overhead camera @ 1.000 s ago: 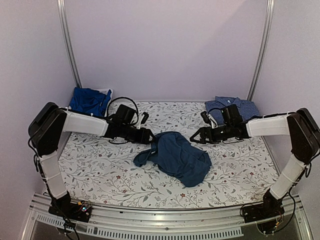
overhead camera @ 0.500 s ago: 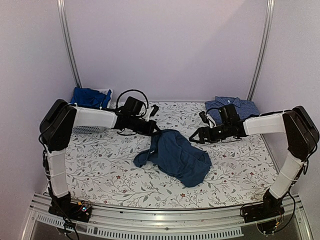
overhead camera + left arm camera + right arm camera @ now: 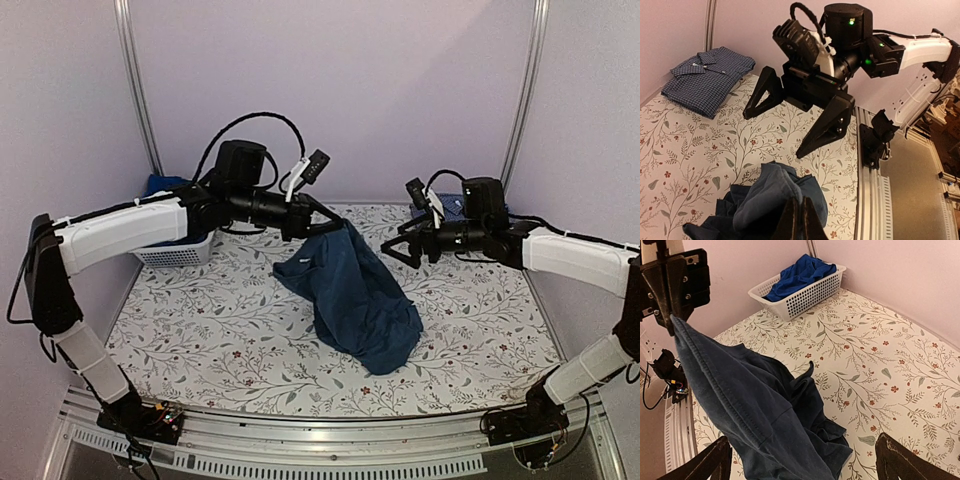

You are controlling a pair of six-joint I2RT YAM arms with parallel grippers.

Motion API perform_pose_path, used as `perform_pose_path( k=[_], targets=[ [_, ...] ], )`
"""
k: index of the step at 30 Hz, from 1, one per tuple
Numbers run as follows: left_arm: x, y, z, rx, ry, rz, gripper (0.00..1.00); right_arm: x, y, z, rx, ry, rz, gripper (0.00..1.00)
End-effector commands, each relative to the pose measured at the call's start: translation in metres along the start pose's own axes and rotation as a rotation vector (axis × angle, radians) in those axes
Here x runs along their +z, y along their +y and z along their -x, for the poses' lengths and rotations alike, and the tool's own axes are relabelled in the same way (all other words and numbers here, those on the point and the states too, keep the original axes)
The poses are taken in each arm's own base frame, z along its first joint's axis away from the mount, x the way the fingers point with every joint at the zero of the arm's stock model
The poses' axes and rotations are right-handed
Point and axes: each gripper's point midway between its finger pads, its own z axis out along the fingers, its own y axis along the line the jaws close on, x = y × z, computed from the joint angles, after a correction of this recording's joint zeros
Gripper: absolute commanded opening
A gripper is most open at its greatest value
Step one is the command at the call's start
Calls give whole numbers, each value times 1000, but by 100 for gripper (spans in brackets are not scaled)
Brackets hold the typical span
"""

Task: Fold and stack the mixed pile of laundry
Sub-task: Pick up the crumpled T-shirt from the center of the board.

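dark navy t-shirt (image 3: 357,300) corner between left fingers (image 3: 333,221), its bulk on floral table (image 3: 200,322)

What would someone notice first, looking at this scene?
The left gripper, shut on an edge of the navy T-shirt, holds it up while the rest trails on the middle of the table. The right gripper hangs open just across from it. At the back, a folded checked shirt lies in the right corner and a basket holding a blue garment stands in the left.
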Motion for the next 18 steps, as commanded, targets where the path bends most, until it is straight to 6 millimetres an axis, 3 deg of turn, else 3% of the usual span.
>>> perform_pose_path(
  k=[1,7,12,18],
  targets=[
    [-22,-11,13,87,-4,38,0,-13,18,0,-100,-30,45,99],
    [-52,-4,23,110,-26,111,0,-10,3,-51,-1,49,-31,99],
    [-70,3,12,107,-37,151,0,2,-8,-79,73,88,-46,98],
    [-82,14,4,70,-54,191,0,26,-14,-100,115,139,14,78]
  ],
)
